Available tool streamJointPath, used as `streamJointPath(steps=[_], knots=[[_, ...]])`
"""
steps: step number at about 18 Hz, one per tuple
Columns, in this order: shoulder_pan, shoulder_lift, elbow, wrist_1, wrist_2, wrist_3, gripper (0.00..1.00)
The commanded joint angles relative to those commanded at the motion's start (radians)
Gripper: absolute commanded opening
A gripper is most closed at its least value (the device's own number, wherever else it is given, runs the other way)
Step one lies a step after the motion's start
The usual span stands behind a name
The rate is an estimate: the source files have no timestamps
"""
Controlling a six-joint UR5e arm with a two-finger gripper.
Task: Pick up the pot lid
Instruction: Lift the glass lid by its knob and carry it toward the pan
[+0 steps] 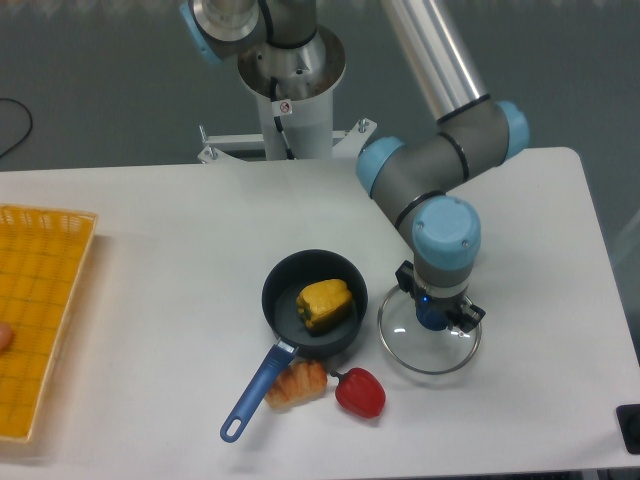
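Note:
The gripper [436, 306] points down over the right side of the table, its fingers closed around the blue knob of the pot lid [408, 350]. The round lid is see-through with a pale rim, and it looks raised slightly off the table. The fingers partly hide the knob and the lid's back edge.
Left of the lid stands a black pot [283, 312] with a yellow object [323, 304] inside and a blue handle [258, 392] toward the front. A brown item [296, 384] and a red one [360, 393] lie in front. An orange crate [45, 320] is at far left.

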Motion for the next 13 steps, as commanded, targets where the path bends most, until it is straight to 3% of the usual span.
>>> streamJointPath(steps=[8,13], knots=[[-0.006,0.118,-0.009,-0.111,-0.107,-0.003,0.47],[-0.009,0.124,-0.015,-0.132,-0.111,-0.005,0.47]])
